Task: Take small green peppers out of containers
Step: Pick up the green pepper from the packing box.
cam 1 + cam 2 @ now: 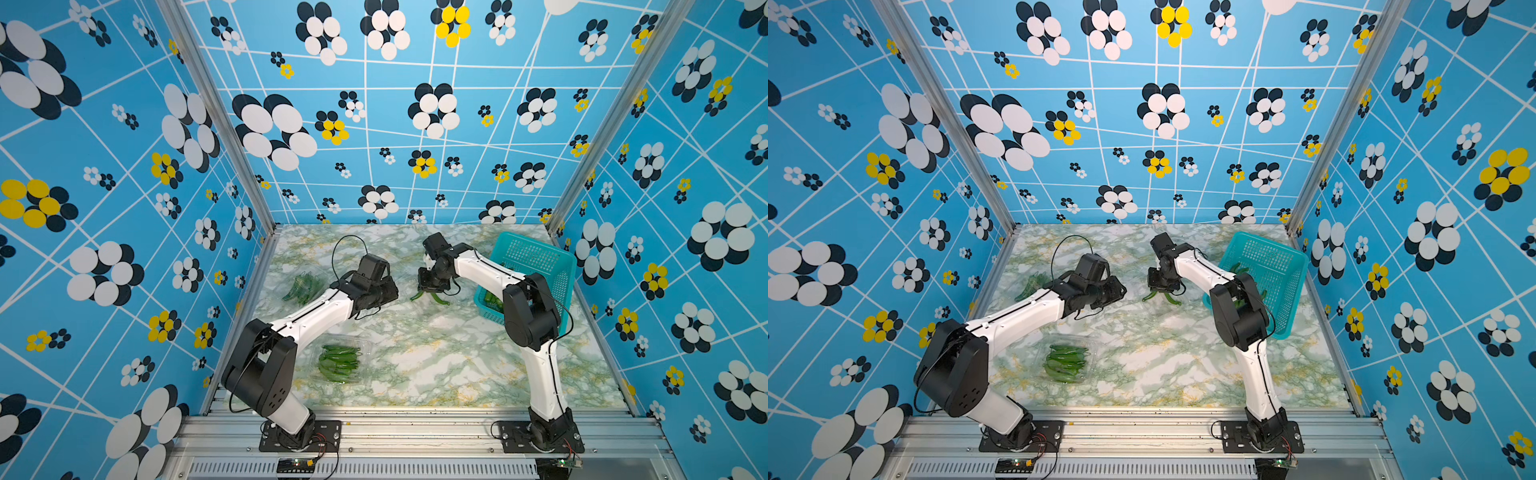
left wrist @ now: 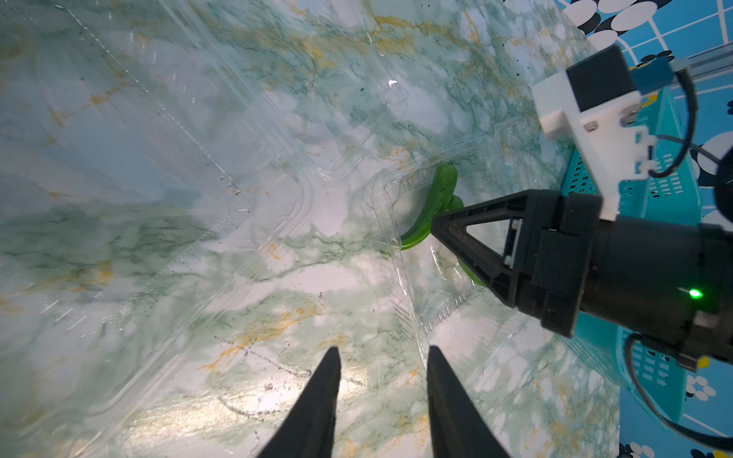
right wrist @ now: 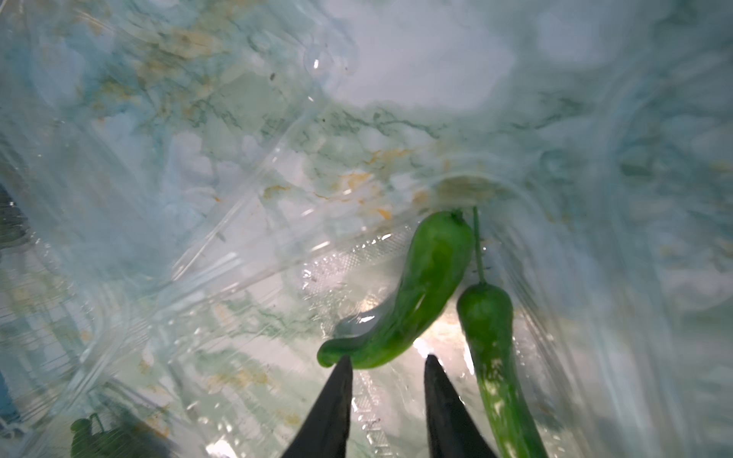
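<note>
I take the teal basket (image 1: pixel 536 253) as my mark on the bench (image 1: pixel 436 374). In both top views I count two arms, one basket and two containers heaped with small green peppers (image 1: pixel 338 363), too tangled to count. The near container (image 1: pixel 361 345) sits left of the basket and closer to the arm bases. The far container (image 1: pixel 286 282) sits well left of the basket, behind the left arm. Only those views show a few stray peppers (image 1: pixel 493 301) lying in the basket. The right tool (image 1: pixel 430 286) hangs just left of the basket, and the clear middle container (image 2: pixel 444 315) beneath it all but vanishes from above. The left wrist view shows its ribbed rim. The right wrist view shows two loose peppers inside it, a curved pepper (image 3: pixel 432 285) and a straight pepper (image 3: pixel 488 337), side by side. The right tool is released, jaws parted, with the curved pepper's tail touching one fingertip (image 3: pixel 342 376) and nothing pinched. The left tool (image 2: pixel 384 353), farther left of the basket, is released too. The middle container's rim runs up to its tips, and I see nothing clamped between them.
</note>
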